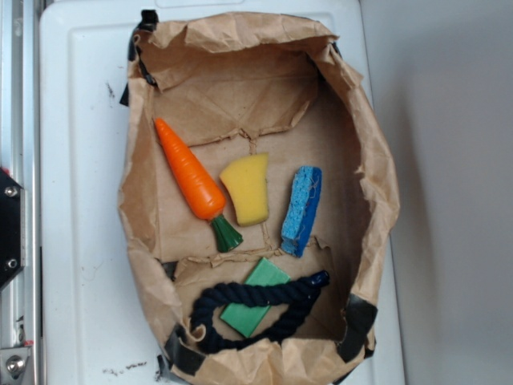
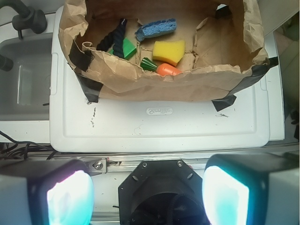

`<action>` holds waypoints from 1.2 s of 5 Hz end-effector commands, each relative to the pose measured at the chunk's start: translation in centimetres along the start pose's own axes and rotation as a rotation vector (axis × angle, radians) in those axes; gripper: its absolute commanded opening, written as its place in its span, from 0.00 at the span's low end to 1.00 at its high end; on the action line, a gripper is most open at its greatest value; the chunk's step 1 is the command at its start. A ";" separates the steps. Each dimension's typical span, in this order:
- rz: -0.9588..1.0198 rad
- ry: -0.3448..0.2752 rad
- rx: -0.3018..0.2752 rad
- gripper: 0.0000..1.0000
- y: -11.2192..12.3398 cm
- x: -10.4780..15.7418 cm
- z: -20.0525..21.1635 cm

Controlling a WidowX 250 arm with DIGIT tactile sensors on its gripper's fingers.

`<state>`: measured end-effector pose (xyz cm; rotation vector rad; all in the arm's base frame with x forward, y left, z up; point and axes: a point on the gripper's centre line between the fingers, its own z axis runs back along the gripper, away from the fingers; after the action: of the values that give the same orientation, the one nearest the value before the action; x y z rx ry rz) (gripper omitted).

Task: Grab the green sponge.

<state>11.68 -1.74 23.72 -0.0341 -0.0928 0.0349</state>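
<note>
From the exterior view we see the green sponge (image 1: 258, 296) lying in the paper bag tray (image 1: 136, 200) with a dark rope (image 1: 264, 301) looped over it, near the blue sponge (image 1: 302, 210). Only the wrist view shows our claw (image 2: 147, 192), spread wide and empty, well short of the tray, the sponge half hidden behind the rope.

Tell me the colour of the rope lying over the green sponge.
The rope is dark navy, almost black; clearest in the exterior view, draped across the green sponge.

Carrot (image 1: 189, 178), yellow sponge (image 1: 247, 189), blue sponge (image 1: 302, 210) (bagged); rope (image 1: 264, 298).
</note>
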 end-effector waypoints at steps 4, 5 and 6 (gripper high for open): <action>-0.256 -0.006 -0.042 1.00 -0.6 9.8 -4.1; -0.307 0.022 -0.121 1.00 1.2 12.6 -4.9; -0.307 0.022 -0.121 1.00 1.2 12.6 -4.9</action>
<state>24.23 -0.07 18.44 -0.1558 -0.0152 -0.2790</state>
